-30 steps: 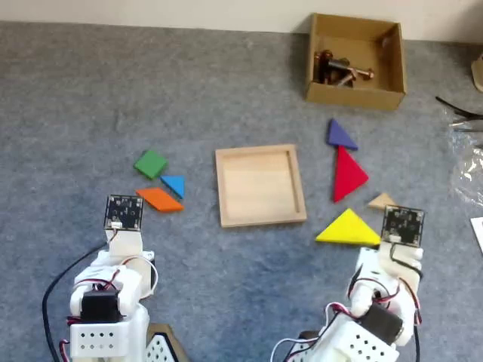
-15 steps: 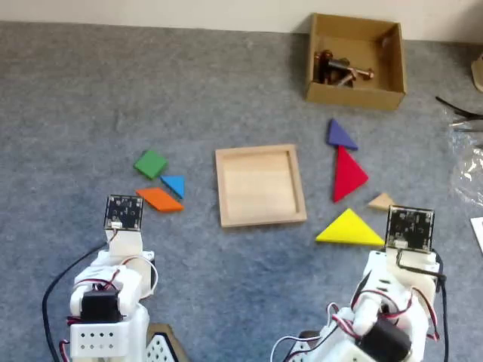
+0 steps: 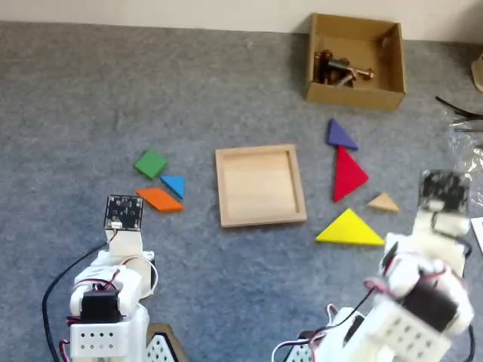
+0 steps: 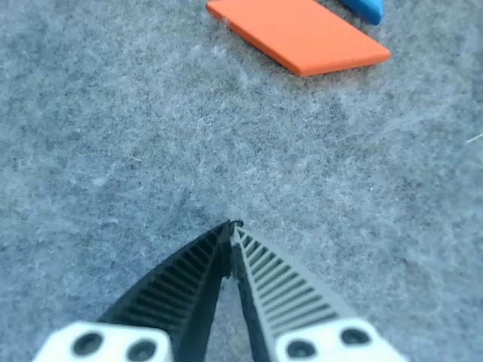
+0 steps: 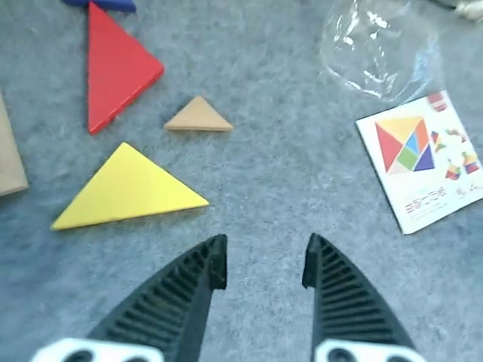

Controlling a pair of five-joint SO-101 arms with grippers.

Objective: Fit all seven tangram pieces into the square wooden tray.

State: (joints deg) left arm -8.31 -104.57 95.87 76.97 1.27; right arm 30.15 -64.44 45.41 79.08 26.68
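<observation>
Seven pieces lie loose on the grey counter (image 3: 75, 90). Leftmost, a green square tile (image 3: 151, 163), small blue triangle (image 3: 173, 185) and orange parallelogram (image 3: 159, 198) sit ahead of the left hand (image 4: 232, 226), which is pressed together. The square wooden tray (image 3: 260, 188) stands empty between. Right of it lie a purple triangle (image 3: 340, 135), large red triangle (image 3: 348, 174), small tan triangle (image 3: 383, 202) and large yellow triangle (image 3: 349, 228), its long edge crosswise, tray-side of the right hand (image 5: 264, 264), spread apart and raised above the counter; that arm looks nearer.
</observation>
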